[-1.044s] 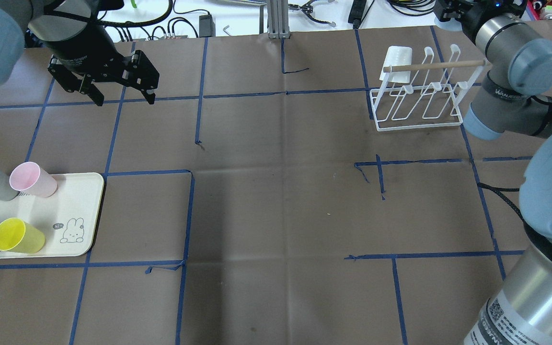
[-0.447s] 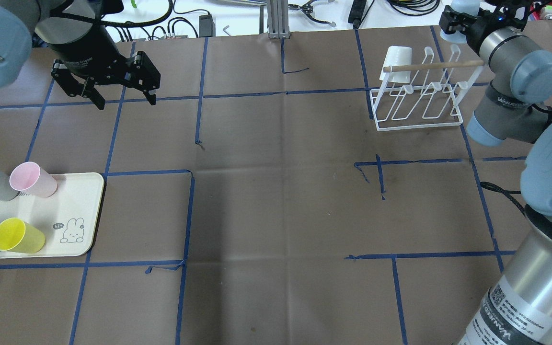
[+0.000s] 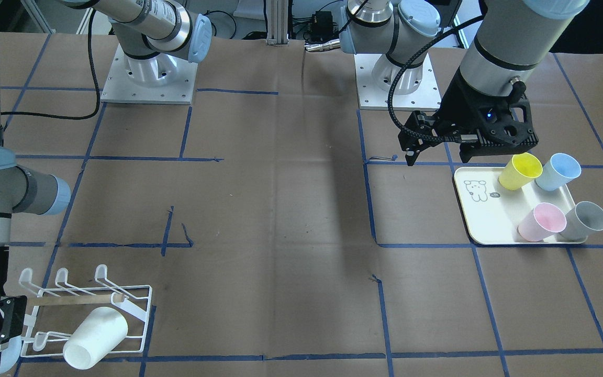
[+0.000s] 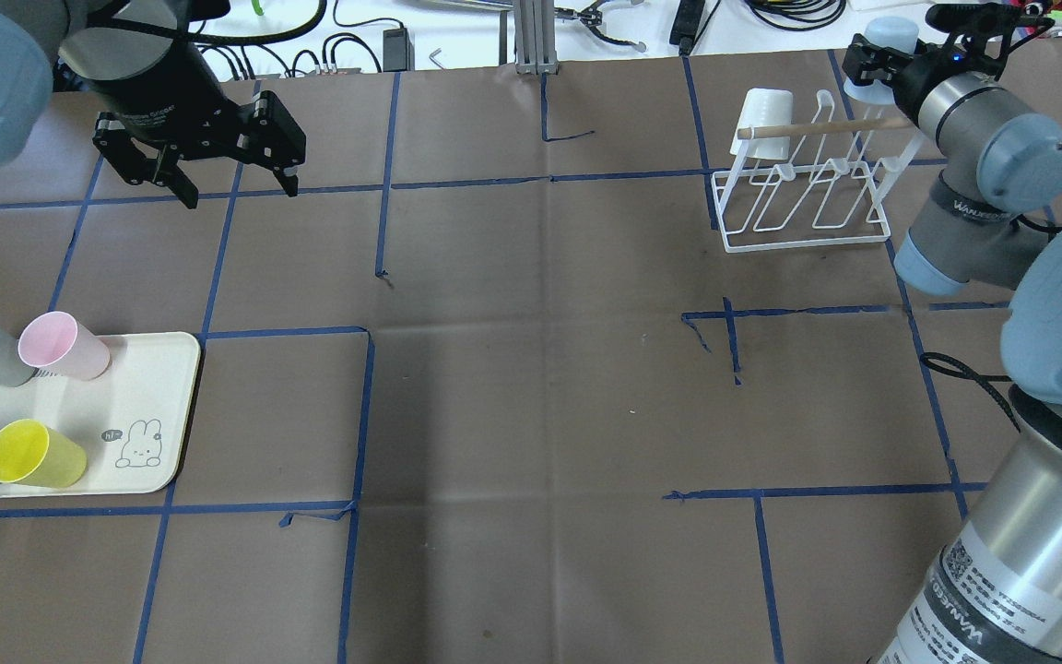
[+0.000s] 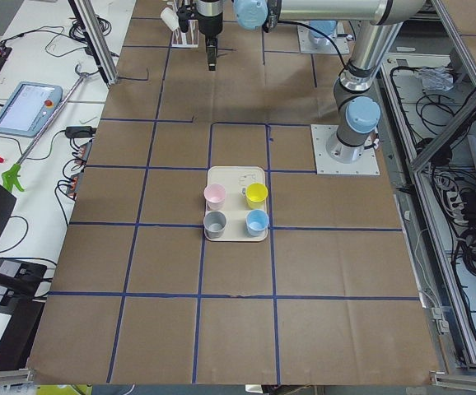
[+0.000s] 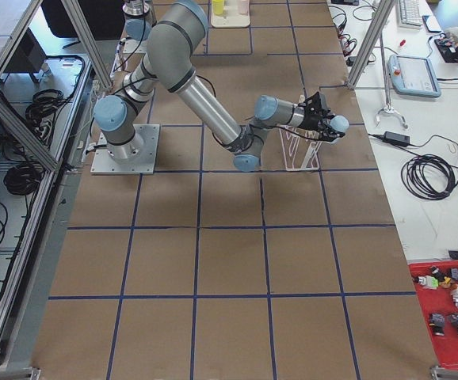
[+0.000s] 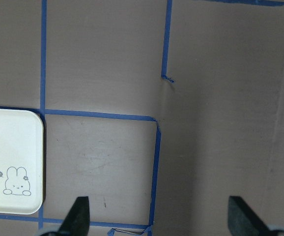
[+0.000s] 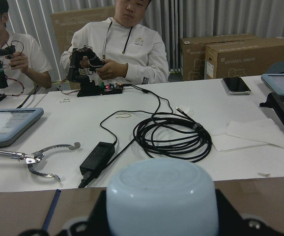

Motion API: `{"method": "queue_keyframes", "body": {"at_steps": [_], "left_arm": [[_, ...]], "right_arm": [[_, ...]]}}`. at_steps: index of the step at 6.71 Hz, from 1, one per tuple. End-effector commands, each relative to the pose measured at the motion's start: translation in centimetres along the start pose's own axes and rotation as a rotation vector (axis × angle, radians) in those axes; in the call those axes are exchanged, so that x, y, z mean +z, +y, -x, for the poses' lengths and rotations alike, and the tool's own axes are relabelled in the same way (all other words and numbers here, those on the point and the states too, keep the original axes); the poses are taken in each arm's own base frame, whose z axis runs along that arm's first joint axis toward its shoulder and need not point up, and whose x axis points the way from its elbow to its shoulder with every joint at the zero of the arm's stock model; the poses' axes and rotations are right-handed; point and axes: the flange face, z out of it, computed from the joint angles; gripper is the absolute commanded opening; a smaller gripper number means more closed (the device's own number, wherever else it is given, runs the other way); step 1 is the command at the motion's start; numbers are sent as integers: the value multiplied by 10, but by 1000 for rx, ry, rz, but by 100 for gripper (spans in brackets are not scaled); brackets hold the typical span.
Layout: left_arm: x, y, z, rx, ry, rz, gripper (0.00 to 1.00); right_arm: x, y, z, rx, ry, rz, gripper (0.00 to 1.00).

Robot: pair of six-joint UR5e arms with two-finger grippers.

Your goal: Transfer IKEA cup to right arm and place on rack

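1. One cream tray (image 4: 148, 387), nearest on the robot's left, carries four cups (image 4: 33, 454): grey, pink, blue, yellow.
2. One left gripper (image 4: 241, 194) hangs above the bare table beyond the tray, jaws spread, empty.
3. One rack (image 4: 808, 242) stands at the far right, with one white cup (image 4: 757, 120) on its left end.
4. One right gripper (image 4: 870, 63), just beyond the rack's right end, pinches one pale blue cup (image 8: 161, 196).

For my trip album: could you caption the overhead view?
Right hand holds a pale blue cup by a white rack bearing a white cup; left hand hangs open over the table.
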Motion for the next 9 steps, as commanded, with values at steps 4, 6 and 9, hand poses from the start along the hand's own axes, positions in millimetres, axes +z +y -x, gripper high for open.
{"method": "queue_keyframes", "body": {"at_steps": [4,6,9], "left_arm": [[1,0,0,-1,-5,1,100],[1,0,0,-1,-3,1,100],[1,0,0,-1,-1,1,100]], "right_arm": [[-7,2,1,6,16,12,100],[-32,-41,11,-9,15,-26,100],[-93,-124,39,66,-8,173,100]]}}
